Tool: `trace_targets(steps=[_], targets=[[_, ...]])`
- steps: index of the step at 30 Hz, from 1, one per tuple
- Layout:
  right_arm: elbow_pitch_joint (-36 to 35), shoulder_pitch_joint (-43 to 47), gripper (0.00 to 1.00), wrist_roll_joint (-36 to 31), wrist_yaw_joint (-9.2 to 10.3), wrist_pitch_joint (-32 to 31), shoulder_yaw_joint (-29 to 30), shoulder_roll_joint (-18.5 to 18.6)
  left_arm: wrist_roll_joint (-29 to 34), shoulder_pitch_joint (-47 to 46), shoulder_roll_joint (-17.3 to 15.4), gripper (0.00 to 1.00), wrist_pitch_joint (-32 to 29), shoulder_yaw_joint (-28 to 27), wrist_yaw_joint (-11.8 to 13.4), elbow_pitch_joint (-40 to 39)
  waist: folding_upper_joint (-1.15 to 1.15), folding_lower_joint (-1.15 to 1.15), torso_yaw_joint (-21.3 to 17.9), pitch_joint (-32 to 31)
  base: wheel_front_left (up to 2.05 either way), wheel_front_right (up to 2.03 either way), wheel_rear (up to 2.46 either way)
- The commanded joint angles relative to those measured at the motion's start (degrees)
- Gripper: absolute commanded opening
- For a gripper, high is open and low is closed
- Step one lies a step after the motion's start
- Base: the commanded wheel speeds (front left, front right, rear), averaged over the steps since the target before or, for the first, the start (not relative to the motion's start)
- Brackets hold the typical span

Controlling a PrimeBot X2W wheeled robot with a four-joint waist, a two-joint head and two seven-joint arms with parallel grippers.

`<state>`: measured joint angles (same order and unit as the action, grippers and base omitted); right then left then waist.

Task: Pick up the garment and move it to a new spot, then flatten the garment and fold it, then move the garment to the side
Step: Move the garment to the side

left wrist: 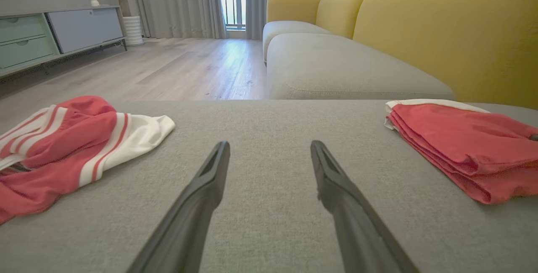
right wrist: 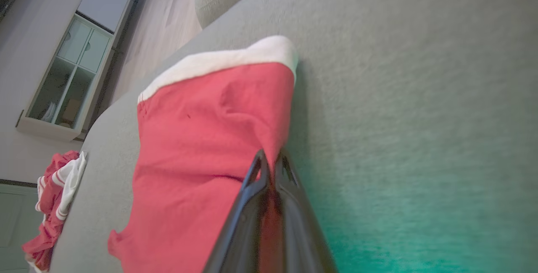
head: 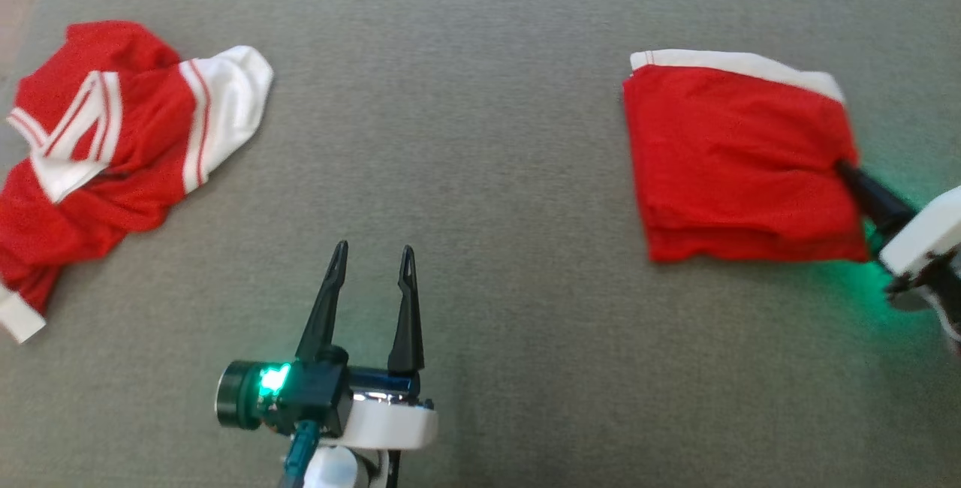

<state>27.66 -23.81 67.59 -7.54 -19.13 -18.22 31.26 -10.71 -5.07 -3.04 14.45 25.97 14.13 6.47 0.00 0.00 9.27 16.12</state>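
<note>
The folded red garment (head: 739,161) with a white band along its far edge lies at the right of the grey cushion (head: 480,135). My right gripper (head: 845,169) is shut on that garment's right edge; in the right wrist view (right wrist: 271,161) the fingers pinch red cloth (right wrist: 210,147) between them. The left wrist view shows the folded garment (left wrist: 466,147) at the right. My left gripper (head: 373,259) stands open over bare cushion at the lower middle, its fingers (left wrist: 206,189) apart with nothing between them.
A second red and white garment (head: 105,150) lies crumpled at the cushion's left edge. Beyond the cushion are a yellow sofa (left wrist: 420,29), wooden floor (left wrist: 168,67) and a low cabinet (left wrist: 54,33).
</note>
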Motion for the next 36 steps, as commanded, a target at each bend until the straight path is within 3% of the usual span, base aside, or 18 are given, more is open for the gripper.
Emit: trace_targets(steps=[1,14,22,26,27,28,29,36], targets=[[-2.0,-1.1,0.00,-0.6,0.05,1.3,-0.3,3.5,-0.1,-2.1,0.2,1.00,0.5,-1.8,0.1,-1.8,0.00,0.00,-1.2,0.5,0.00,0.00,0.00],[-3.9,-3.8,0.00,-5.6,0.05,7.2,-0.7,18.3,2.0,-6.7,0.2,1.00,0.5,-3.0,-1.7,-2.3,0.00,0.00,-10.9,8.2,0.00,0.00,0.00],[-0.4,-6.3,0.00,-7.4,0.05,11.7,1.4,23.9,3.2,-10.4,0.2,1.00,0.5,-3.3,-2.5,-2.3,0.00,0.00,-13.5,12.8,0.00,0.00,0.00],[-1.6,-6.7,0.02,-7.1,0.05,12.4,1.6,24.8,3.5,-11.1,0.2,1.00,0.5,-3.4,-2.5,-2.6,0.00,0.00,-13.7,13.7,0.00,0.00,0.00],[-1.6,-7.0,0.13,-7.8,0.05,13.2,1.9,25.1,3.5,-11.3,0.2,1.00,0.5,-3.4,-2.6,-2.7,0.00,0.00,-13.6,13.9,0.00,0.00,0.00],[-1.0,-7.3,0.45,-8.6,0.05,14.1,2.4,25.2,3.5,-11.4,0.2,1.00,0.5,-3.3,-2.6,-2.7,0.00,0.00,-13.5,14.0,0.00,0.00,0.00],[-0.1,-7.7,1.00,-9.7,0.05,15.1,3.1,24.9,3.4,-11.5,0.2,1.00,0.5,-3.3,-2.7,-2.7,0.00,0.00,-13.4,14.0,0.00,0.00,0.00],[4.8,-9.4,1.00,-21.1,0.05,19.6,5.9,21.0,2.2,-11.1,0.2,1.00,0.5,-2.1,-2.3,-2.7,0.00,0.00,-11.4,10.7,0.00,0.00,0.00]])
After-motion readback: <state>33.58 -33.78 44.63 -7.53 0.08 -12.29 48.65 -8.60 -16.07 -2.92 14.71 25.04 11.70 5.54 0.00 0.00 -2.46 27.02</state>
